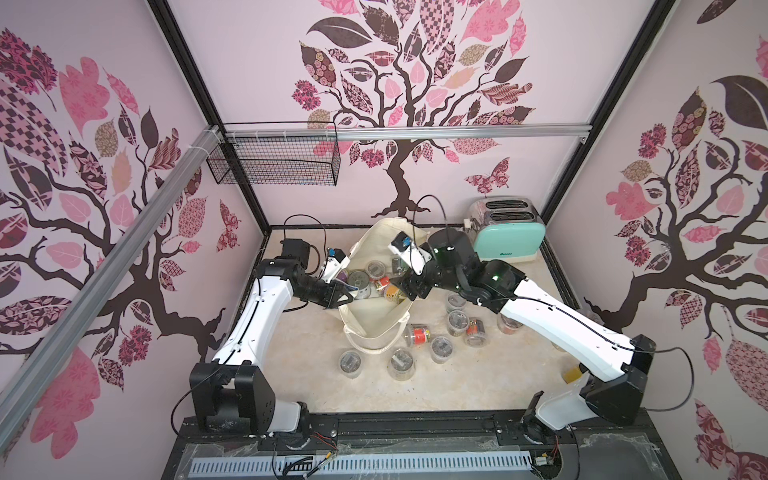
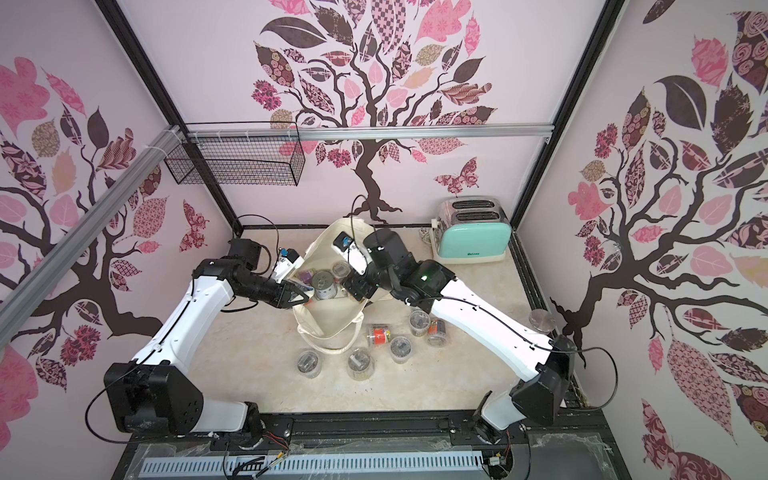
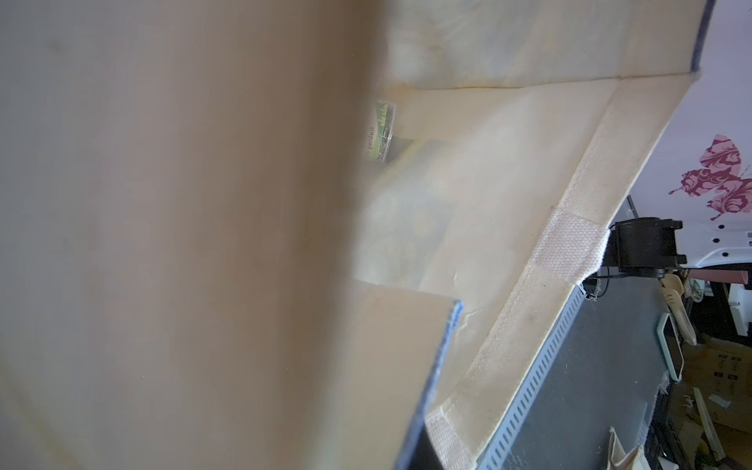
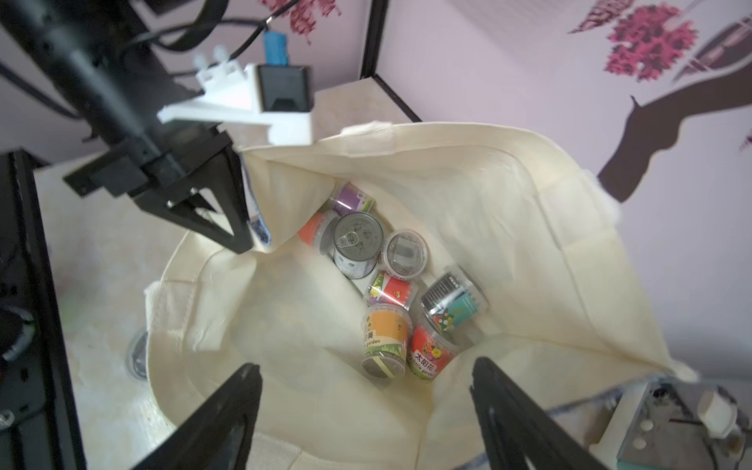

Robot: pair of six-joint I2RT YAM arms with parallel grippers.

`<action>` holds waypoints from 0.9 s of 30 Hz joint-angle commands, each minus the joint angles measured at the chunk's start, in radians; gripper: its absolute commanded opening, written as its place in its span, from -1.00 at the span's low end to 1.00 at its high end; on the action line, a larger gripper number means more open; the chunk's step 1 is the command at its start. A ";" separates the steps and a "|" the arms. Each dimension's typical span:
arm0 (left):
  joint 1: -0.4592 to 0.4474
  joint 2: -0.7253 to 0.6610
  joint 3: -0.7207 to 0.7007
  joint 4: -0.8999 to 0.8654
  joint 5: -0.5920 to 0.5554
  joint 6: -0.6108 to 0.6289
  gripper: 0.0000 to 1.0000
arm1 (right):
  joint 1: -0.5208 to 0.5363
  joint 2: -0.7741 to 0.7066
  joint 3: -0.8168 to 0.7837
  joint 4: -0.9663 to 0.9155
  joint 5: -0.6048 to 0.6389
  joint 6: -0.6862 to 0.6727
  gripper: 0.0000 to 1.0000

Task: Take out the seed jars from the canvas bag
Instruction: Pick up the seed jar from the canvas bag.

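We judge the step in hand to be another reach into the canvas bag (image 4: pixel 508 244), which stands open in the middle of the counter (image 1: pixel 457 386), with a heap of seed jars (image 4: pixel 403 254) at its bottom and several loose jars (image 1: pixel 441 347) already out beside it. To do it well, we would bring the right tool (image 4: pixel 365 365) straight down over the orange-label jar (image 4: pixel 384 337), the nearest one, which lies on its side. We would set the jaws across its round body, not its ends, and take care not to catch the red-label jar (image 4: pixel 432 352) touching it or the cloth fold close by. The pull-tab tin can (image 4: pixel 358 240) (no seed jar, so it stays) should be left alone. The right tool is spread wide above the bag's mouth, holding and touching nothing. The left tool (image 4: pixel 244 238) is pressed together on the bag's rim, pinching the cloth and holding the mouth open. Its wrist view is mostly blurred canvas, so the pinch probably sits near a side seam, though we cannot be sure.
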 commanded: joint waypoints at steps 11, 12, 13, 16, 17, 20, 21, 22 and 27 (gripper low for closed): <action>-0.003 -0.069 -0.066 0.052 0.015 -0.001 -1.00 | 0.031 0.302 0.060 -0.050 0.369 -0.483 0.89; -0.003 -0.067 -0.066 0.060 0.005 -0.012 -1.00 | 0.028 0.326 0.079 -0.057 0.371 -0.488 0.90; -0.004 -0.065 -0.063 0.063 0.004 -0.019 -1.00 | 0.028 0.352 0.097 -0.060 0.380 -0.493 0.92; -0.007 -0.064 -0.064 0.075 0.037 -0.049 -1.00 | 0.028 0.413 0.162 -0.091 0.352 -0.414 0.94; -0.009 -0.066 -0.068 0.079 0.045 -0.052 -1.00 | 0.027 0.415 0.172 -0.092 0.317 -0.358 0.94; -0.022 -0.082 -0.078 0.083 0.042 -0.043 -1.00 | 0.026 0.421 0.189 -0.126 0.189 -0.150 0.96; -0.024 -0.086 -0.081 0.082 0.042 -0.041 -1.00 | 0.026 0.435 0.203 -0.152 0.178 -0.086 0.96; -0.024 -0.087 -0.085 0.081 0.044 -0.041 -1.00 | 0.026 0.456 0.230 -0.187 0.181 -0.022 0.94; -0.026 -0.093 -0.093 0.095 0.056 -0.047 -1.00 | 0.009 0.578 0.343 -0.346 0.215 0.271 0.82</action>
